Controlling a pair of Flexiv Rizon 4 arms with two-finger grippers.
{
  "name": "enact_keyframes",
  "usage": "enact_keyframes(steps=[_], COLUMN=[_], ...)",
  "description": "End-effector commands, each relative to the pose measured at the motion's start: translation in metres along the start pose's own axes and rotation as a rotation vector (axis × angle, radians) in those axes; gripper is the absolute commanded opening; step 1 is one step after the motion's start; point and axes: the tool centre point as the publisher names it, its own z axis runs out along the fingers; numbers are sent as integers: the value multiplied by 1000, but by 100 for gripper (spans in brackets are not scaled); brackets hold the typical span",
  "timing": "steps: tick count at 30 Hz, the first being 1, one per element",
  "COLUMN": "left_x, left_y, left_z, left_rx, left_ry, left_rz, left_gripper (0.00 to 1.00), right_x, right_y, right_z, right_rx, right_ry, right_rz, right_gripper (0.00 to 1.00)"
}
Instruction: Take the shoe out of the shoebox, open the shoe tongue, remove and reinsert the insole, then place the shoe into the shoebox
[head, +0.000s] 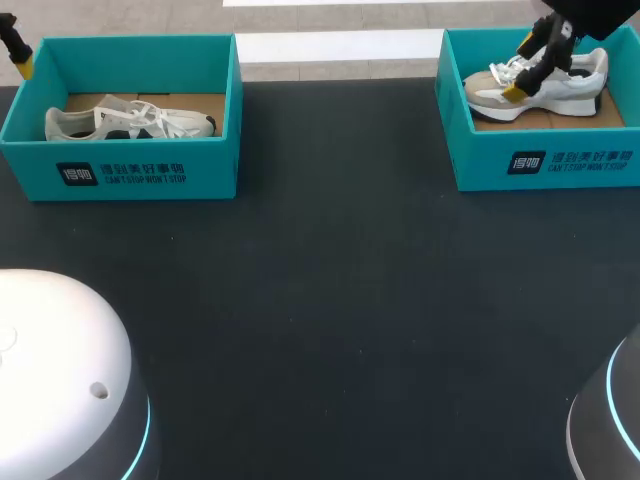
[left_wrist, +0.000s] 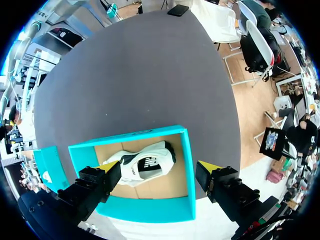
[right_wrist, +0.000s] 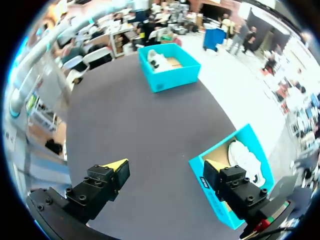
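right gripper (right_wrist: 165, 167): fingers spread wide, nothing between them. it hangs over the right shoebox (head: 545, 160). in the wrist view the box's near corner sits under one finger, not centred in the gap. right shoe (head: 535, 88) lies inside on the cardboard floor. its long axis runs along the box's length, beige toe toward the table's middle, heel toward the outer wall. in the head view one yellow fingertip (head: 513, 92) shows over the laces; contact cannot be told.

left gripper (left_wrist: 159, 172): fingers apart, holding nothing, high above the left shoebox (left_wrist: 187, 165). left shoe (left_wrist: 145, 167) shows in the gap between the fingers, well below them. it lies lengthwise in the box, toe toward the table's middle in the head view.

both boxes stand open at the far corners of the dark table (head: 330, 300), well apart.
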Motion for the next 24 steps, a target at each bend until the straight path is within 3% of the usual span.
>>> enact_keyframes(steps=[1,15,20,24], left_x=[0,0,0,0], left_y=[-1,-1,-1,-1], left_z=[0,0,0,0], left_rx=[-2,-2,-2,-2], left_ry=[2,2,2,2], left_rz=[0,0,0,0], left_gripper=[100,100,100,100], right_x=[5,5,-54,-100], right_y=[0,0,5,10], right_z=[4,4,11,15], right_rx=[-75,-75,-66,-111], right_ry=[-191,-191,-310,-386], right_rz=[454,454,609,692], right_gripper=[100,100,100,100])
